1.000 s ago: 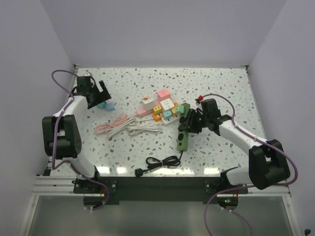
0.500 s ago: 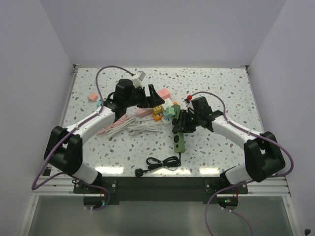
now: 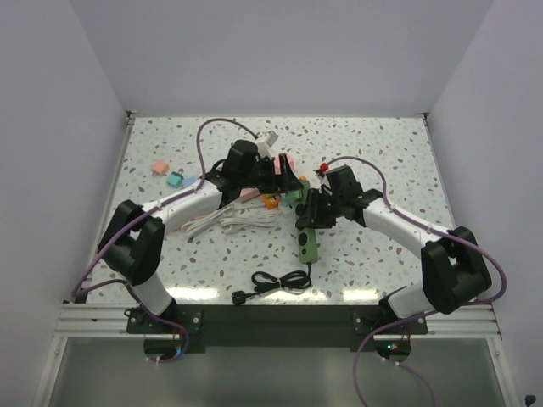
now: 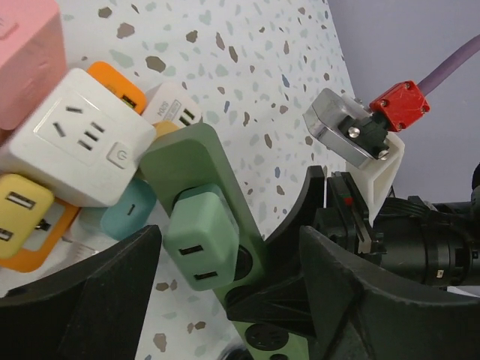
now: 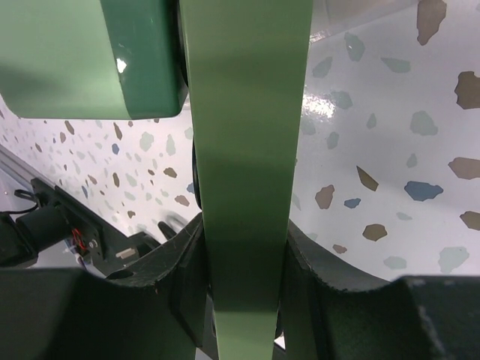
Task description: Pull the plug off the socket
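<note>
R grip (image 5: 244,259) clamped on sides of green socket bar (image 3: 308,243), to keep firm for pull | L grip (image 4: 225,255) open wide, lined up over pale green plug (image 4: 201,236), ready to pinch | plug not out yet, mid table (image 3: 382,153), by color blocks (image 4: 71,146)

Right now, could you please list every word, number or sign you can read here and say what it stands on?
No words, brands or numbers are readable in any view.
Power symbol, apparently: on the round button of the white square socket cube.
Small red sticker on black housing: too small to read.
Green plastic power strip: no print visible.
</note>
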